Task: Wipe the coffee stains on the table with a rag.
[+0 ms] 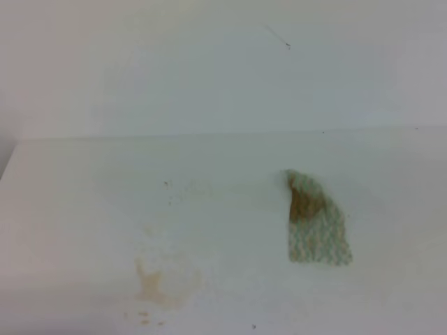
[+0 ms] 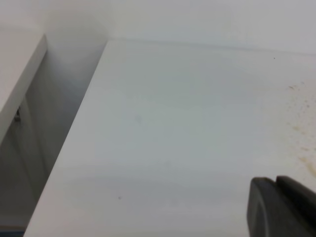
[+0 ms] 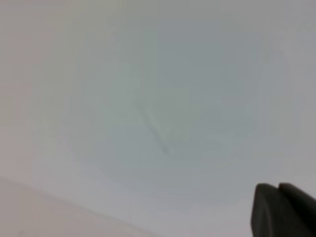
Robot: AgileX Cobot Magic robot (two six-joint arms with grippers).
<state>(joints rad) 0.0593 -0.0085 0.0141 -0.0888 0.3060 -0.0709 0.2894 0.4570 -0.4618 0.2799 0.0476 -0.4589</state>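
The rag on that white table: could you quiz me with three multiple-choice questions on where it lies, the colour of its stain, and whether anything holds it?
1. Where on the table is the rag?
A. right of middle
B. far left corner
C. hanging off the front

2. Its stain is:
A. blue
B. brown
C. black

3. The rag is:
A. lying loose
B. lifted in the air
C. rolled into a ball

Answers: A, the high view shows it on the right; B, a brown patch near its top; A, it rests on the table untouched.
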